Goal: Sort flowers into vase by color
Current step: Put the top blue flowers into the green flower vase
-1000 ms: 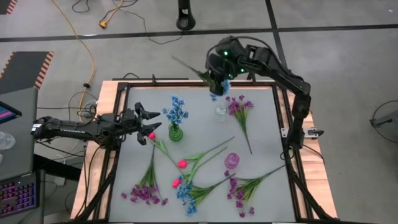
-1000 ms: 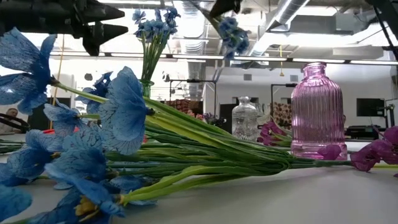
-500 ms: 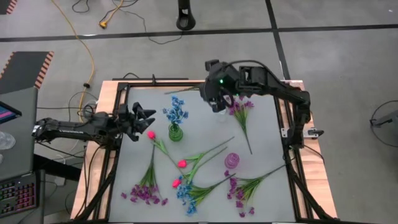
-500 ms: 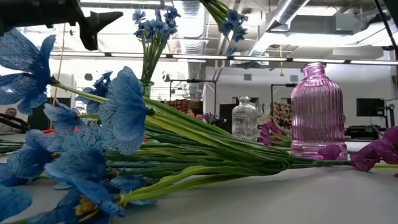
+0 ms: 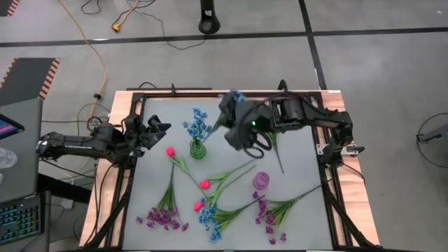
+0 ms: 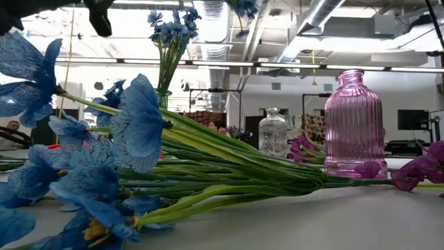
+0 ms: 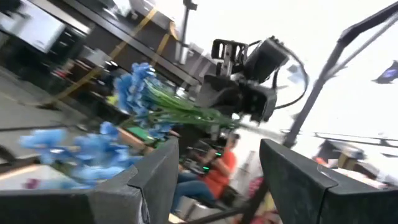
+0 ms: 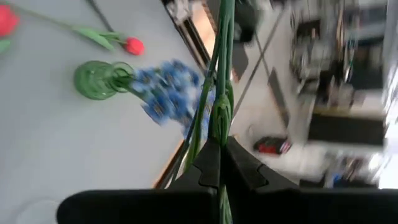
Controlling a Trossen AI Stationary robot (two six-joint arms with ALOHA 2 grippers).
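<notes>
My right gripper hangs over the table's middle, right of the green vase, shut on a blue sprig whose cluster juts out sideways. The green vase holds blue flowers by their stems. My left gripper waits open at the left, level with the vase. Pink-red buds, purple sprigs and another blue sprig lie flat on the near half. The pink vase stands near the right. My right arm hides the clear vase from above; it shows in the low view. My right gripper pinches the blue sprig's bunched green stems between its two fingers. The stems run on past the fingertips. The sprig is lifted clear of the table and lies about level, its blue cluster held out away from the gripper.
Black frame rails run round the grey table top. A purple sprig lies partly under my right arm. Flowers crowd the near half. Bare table lies between my left gripper and the green vase. A person shows in the room beyond.
My right gripper has swung from the far edge toward the table's middle and left, nearer the green vase, turning as it went. The blue sprig came with it and has tipped from hanging down to lying about level. My left gripper has drawn back a little toward the left edge.
</notes>
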